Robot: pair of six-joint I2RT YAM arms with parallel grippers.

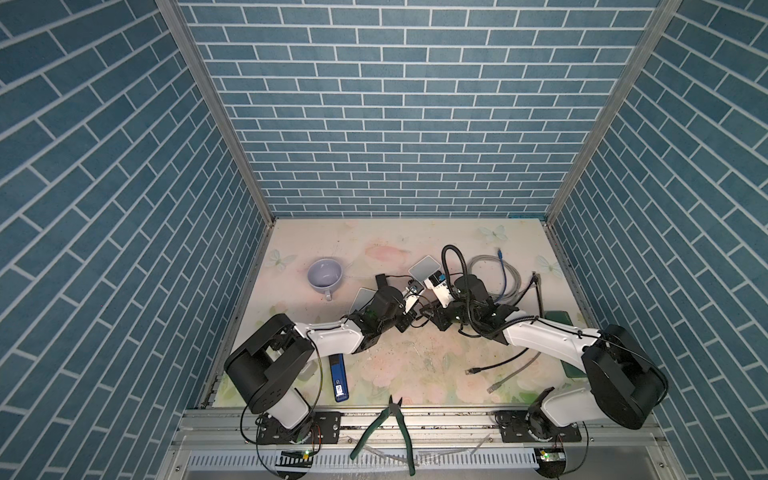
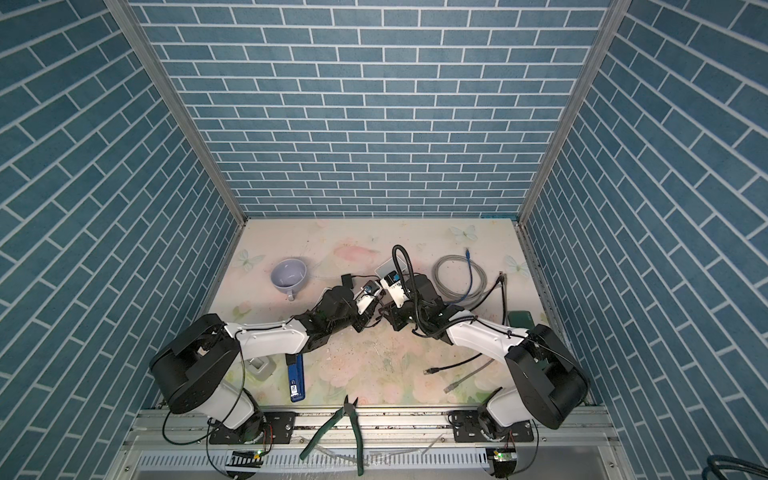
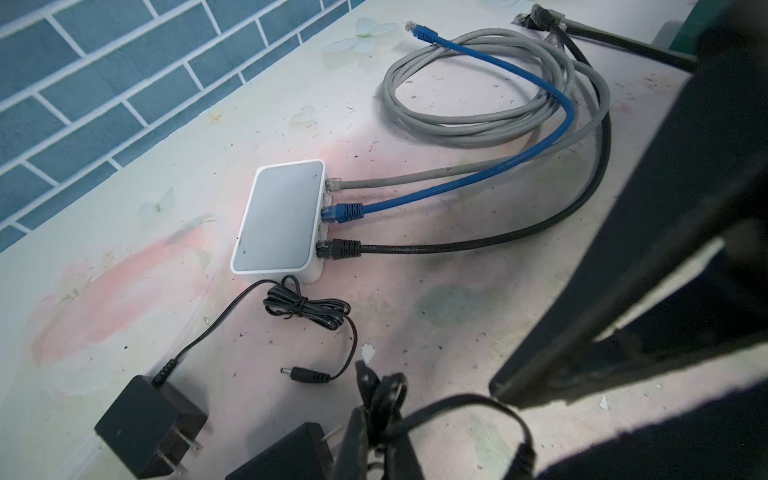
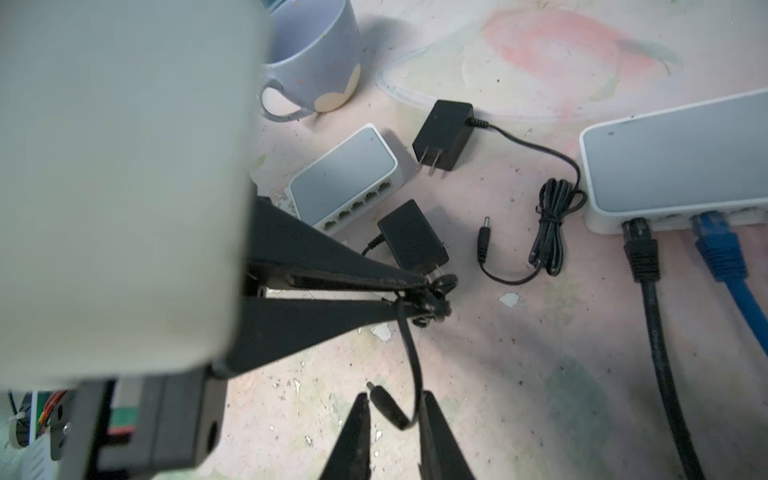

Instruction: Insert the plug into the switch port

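With the right gripper (image 4: 395,397), straddles the barrel plug (image 4: 384,405), jaws apart, no clear grip on it. With the left gripper (image 4: 430,293), clamps shut on the plug's black cord (image 4: 409,345) just beyond. Holds the plug well apart from the white switch (image 4: 347,178) with empty ports, just beside a black adapter (image 4: 411,237) and near the mug (image 4: 316,54).

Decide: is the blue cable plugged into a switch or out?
Plugged in: the blue cable ends in a socket of the switch; its other end lies free.
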